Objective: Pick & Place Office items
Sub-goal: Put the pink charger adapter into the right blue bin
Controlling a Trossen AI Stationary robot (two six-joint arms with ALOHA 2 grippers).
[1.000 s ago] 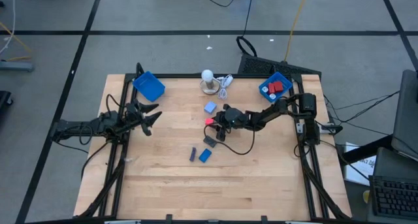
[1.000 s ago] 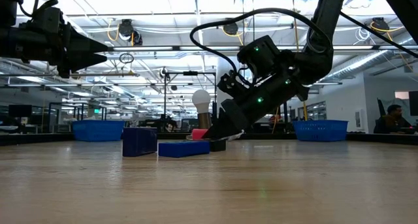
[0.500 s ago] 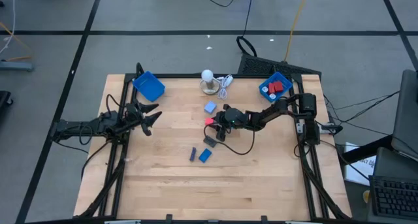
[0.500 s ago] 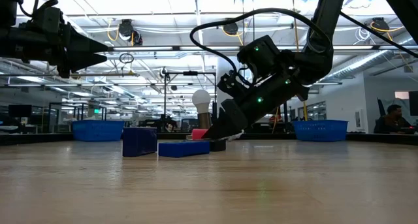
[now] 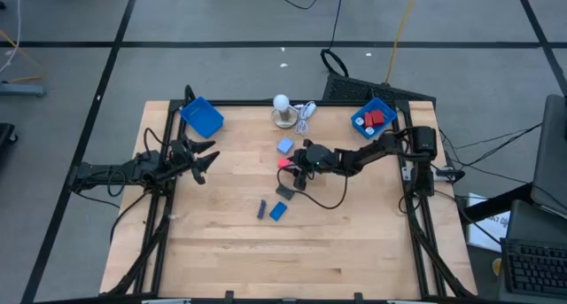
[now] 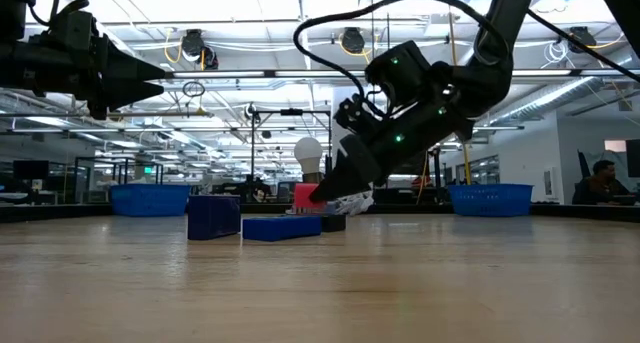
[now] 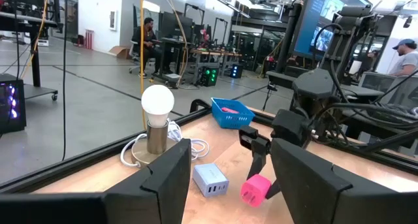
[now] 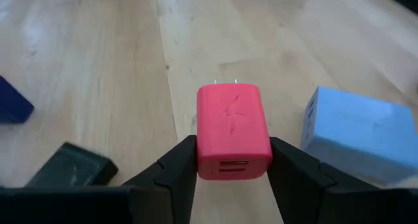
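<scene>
**Red charger clamped, just off the tabletop**

The right claw (image 8: 234,160), arm stretched low toward mid-tabletop (image 5: 354,242), pinches the red charger (image 8: 233,130); a light blue block (image 8: 356,136) lies beside it. The left claw (image 5: 205,158) hovers well apart, fingers spread.

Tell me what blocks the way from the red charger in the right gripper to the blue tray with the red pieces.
Nothing visible. The right gripper holds the red charger above the table; bare wood lies toward the blue tray. The light blue block sits aside.

Charger (image 8: 233,131) between fingers (image 8: 171,175) (above table (image 5: 354,242))
</scene>
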